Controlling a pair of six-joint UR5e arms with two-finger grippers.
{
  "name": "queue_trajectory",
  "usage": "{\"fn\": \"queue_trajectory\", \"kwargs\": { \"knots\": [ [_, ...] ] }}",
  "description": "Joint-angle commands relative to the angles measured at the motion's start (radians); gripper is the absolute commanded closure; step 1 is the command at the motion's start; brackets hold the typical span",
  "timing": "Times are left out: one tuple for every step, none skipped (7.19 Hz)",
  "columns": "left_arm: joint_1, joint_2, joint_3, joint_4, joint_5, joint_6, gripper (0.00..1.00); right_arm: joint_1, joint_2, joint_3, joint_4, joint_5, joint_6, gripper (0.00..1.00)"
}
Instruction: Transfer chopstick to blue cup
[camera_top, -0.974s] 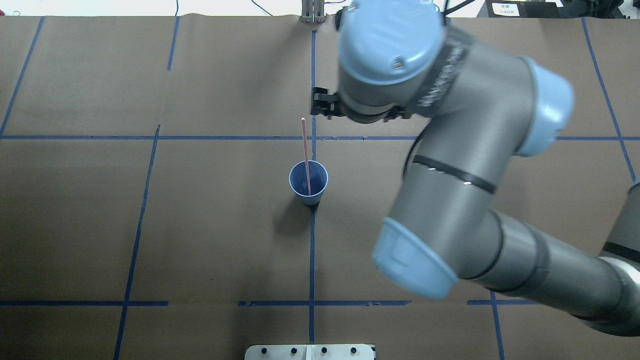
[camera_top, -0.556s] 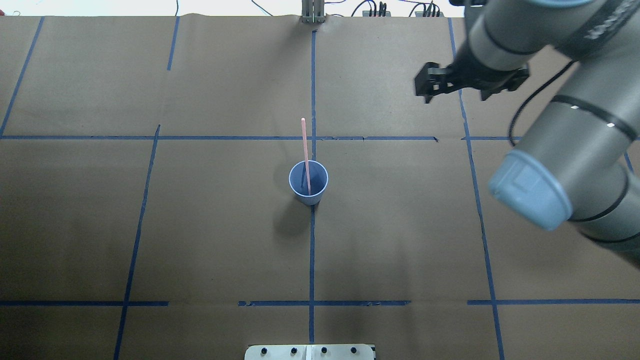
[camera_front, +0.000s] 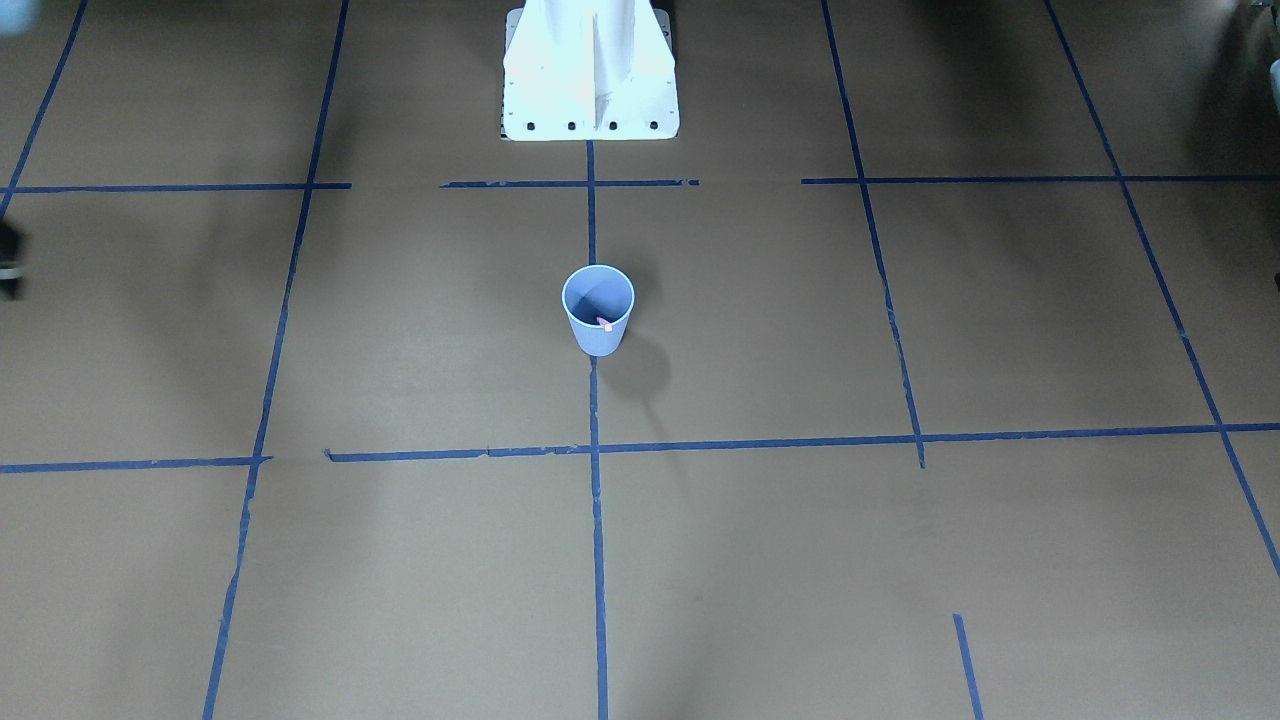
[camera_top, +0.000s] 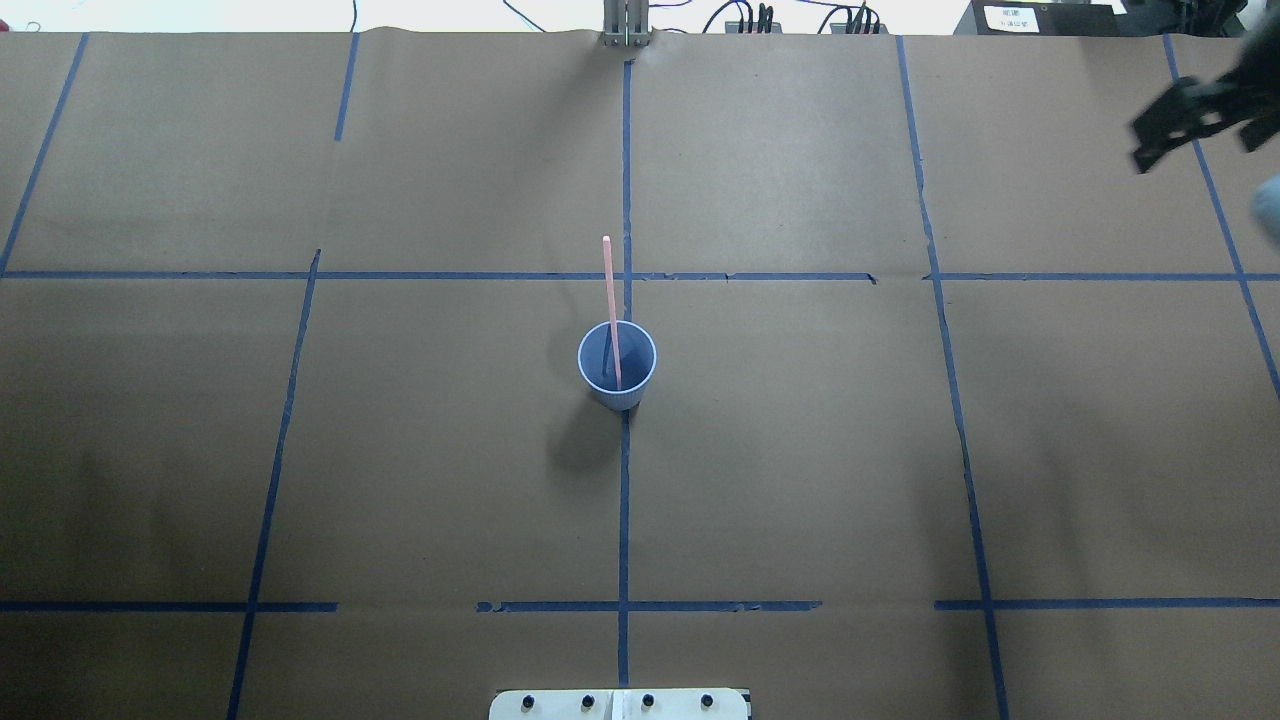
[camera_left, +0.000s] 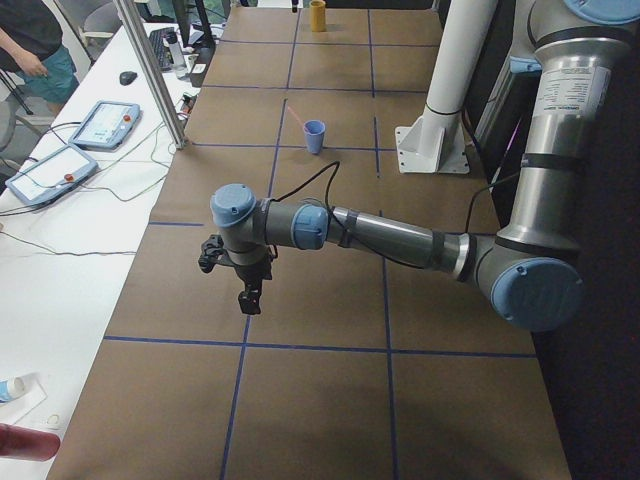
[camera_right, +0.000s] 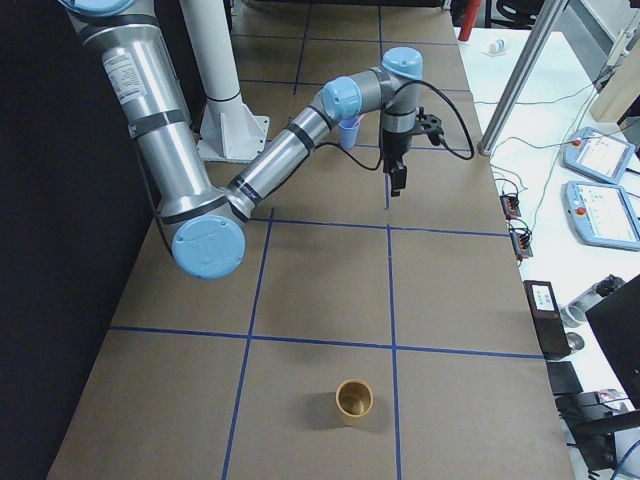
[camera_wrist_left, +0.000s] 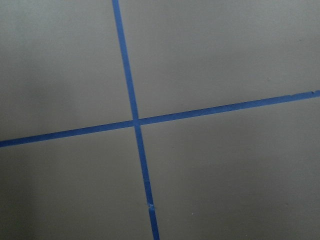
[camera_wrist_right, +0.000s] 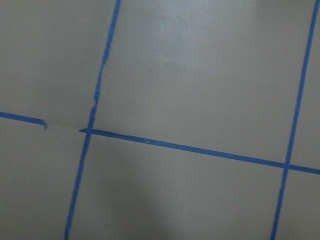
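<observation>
The blue cup (camera_top: 617, 385) stands upright at the table's middle; it also shows in the front view (camera_front: 598, 335) and the left view (camera_left: 314, 137). A thin pink chopstick (camera_top: 609, 300) stands in it, leaning on the rim toward the far side. In the front view only its tip (camera_front: 604, 323) shows. My right gripper (camera_top: 1142, 148) is blurred at the far right edge, far from the cup, and looks open and empty; it also shows in the right view (camera_right: 397, 180). My left gripper (camera_left: 250, 298) hangs over bare paper, far from the cup. It is open.
Brown paper with a blue tape grid covers the table. The white robot base (camera_front: 590, 100) sits at the robot's edge. A tan cup (camera_right: 353, 400) stands near the table's right end. Pendants and cables (camera_left: 100, 125) lie on the side table. Both wrist views show only paper and tape.
My right arm has swung from just beyond the cup out to the far right edge of the overhead view. The cup and chopstick have not moved.
</observation>
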Motion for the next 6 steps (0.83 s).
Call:
{"fn": "queue_trajectory", "kwargs": {
  "knots": [
    [-0.019, 0.034, 0.005, 0.0, -0.017, 0.056, 0.0, 0.21, -0.102, -0.159, 0.002, 0.14, -0.326, 0.0],
    [-0.031, 0.042, 0.004, 0.0, -0.018, 0.078, 0.0, 0.255, -0.162, -0.197, 0.059, 0.16, -0.359, 0.0],
    [-0.032, 0.043, 0.004, 0.0, -0.018, 0.081, 0.0, 0.267, -0.194, -0.237, 0.169, 0.157, -0.37, 0.0],
    [-0.032, 0.048, 0.005, -0.001, -0.018, 0.081, 0.0, 0.264, -0.255, -0.28, 0.225, 0.157, -0.36, 0.0],
    [-0.032, 0.048, 0.01, 0.0, -0.018, 0.081, 0.0, 0.267, -0.271, -0.369, 0.321, 0.162, -0.353, 0.0],
    [-0.031, 0.046, 0.01, -0.001, -0.018, 0.081, 0.0, 0.274, -0.302, -0.368, 0.357, 0.16, -0.331, 0.0]
  ]
}}
